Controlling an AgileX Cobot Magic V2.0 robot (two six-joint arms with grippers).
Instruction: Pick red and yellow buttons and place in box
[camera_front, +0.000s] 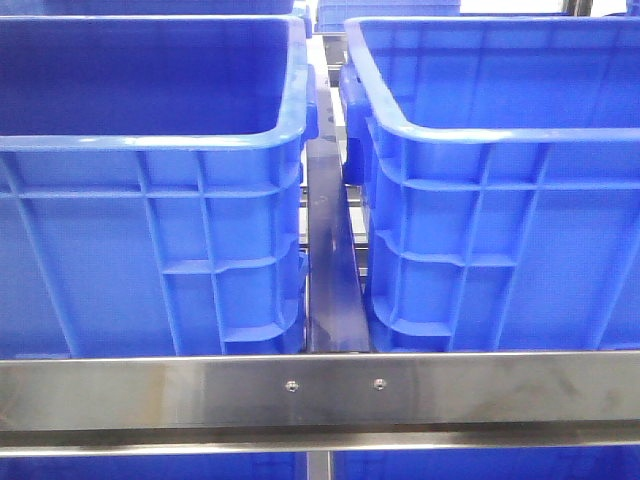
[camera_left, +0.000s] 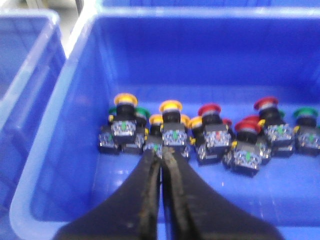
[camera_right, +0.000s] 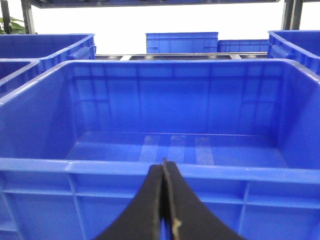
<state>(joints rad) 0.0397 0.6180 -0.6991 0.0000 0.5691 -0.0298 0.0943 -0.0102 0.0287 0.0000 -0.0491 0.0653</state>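
1. Left gripper (camera_left: 161, 155) was pressed together, holding nothing, tips right at a yellow button (camera_left: 170, 123).
2. Red buttons (camera_left: 209, 111) sat just beside.
3. Right gripper (camera_right: 163, 167) was closed too, facing a bare blue box (camera_right: 150, 170).

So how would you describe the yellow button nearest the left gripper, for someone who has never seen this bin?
Look in the blue bin that holds the cluster of push buttons. The left gripper, closed, points at one with a yellow cap near the row's middle. Its neighbour toward the red ones is red-capped; another yellow-capped button is at the row's end.
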